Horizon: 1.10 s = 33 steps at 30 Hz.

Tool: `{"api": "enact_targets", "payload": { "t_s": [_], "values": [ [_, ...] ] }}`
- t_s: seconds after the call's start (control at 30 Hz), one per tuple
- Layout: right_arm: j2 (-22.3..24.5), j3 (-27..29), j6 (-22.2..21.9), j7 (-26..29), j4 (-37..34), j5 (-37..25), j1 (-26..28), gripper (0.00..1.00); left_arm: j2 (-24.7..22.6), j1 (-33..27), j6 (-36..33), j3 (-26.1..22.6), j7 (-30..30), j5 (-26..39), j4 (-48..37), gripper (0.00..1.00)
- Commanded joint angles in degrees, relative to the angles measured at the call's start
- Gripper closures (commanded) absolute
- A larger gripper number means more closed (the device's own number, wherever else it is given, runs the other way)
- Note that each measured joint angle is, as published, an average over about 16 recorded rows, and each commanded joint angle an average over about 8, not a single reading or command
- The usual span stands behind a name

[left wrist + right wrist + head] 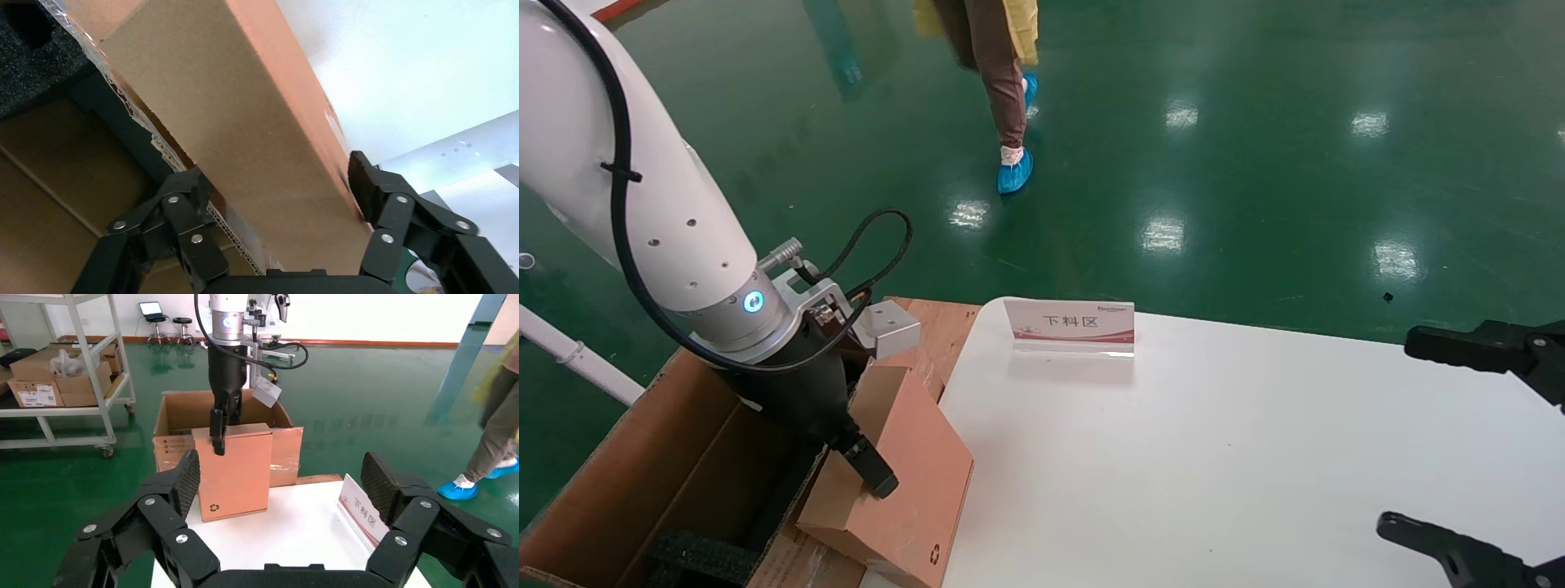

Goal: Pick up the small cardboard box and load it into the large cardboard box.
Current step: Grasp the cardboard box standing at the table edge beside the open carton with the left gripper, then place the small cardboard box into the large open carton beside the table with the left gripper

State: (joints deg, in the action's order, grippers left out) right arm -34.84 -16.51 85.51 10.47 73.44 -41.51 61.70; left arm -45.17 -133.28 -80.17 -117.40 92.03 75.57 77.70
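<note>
The small cardboard box (911, 465), plain brown with a recycling mark near a lower corner, stands tilted at the white table's left edge, against the flap of the large cardboard box (625, 474). My left gripper (872, 480) comes down from above and is closing on the small box's upper end, one finger on its table-side face, the other hidden behind it. The left wrist view shows the box (245, 122) filling the span between both fingers (367, 184), with the carton's taped flap and black foam (30, 67) below. My right gripper (1426, 441) hangs open over the table's right side, holding nothing.
A pink-and-white sign (1071, 322) stands near the table's (1214, 457) far edge. A person in blue shoe covers (1013, 167) walks on the green floor beyond. The right wrist view shows a shelf cart with cartons (61, 373) behind the large box (183, 413).
</note>
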Motion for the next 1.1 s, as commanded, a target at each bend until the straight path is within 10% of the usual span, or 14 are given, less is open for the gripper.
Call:
{"api": "enact_targets", "payload": {
  "t_s": [0.03,0.37,0.63,1.1],
  "values": [
    [0.0,0.0,0.0,0.0,0.0,0.0,0.0,1.0,-0.01,-0.01,-0.01,0.01,-0.01,-0.01,0.0,1.0],
    [0.0,0.0,0.0,0.0,0.0,0.0,0.0,0.99,-0.02,-0.04,-0.06,0.05,-0.02,-0.05,0.0,1.0],
    [0.0,-0.01,0.0,-0.01,-0.01,0.0,0.01,0.0,0.05,-0.87,-0.06,0.57,-0.82,-0.21,-1.08,1.0],
    [0.01,-0.06,0.01,-0.04,-0.05,0.03,0.04,0.0,3.64,-16.76,-1.75,7.14,-6.12,0.57,-5.95,1.0]
  ]
}}
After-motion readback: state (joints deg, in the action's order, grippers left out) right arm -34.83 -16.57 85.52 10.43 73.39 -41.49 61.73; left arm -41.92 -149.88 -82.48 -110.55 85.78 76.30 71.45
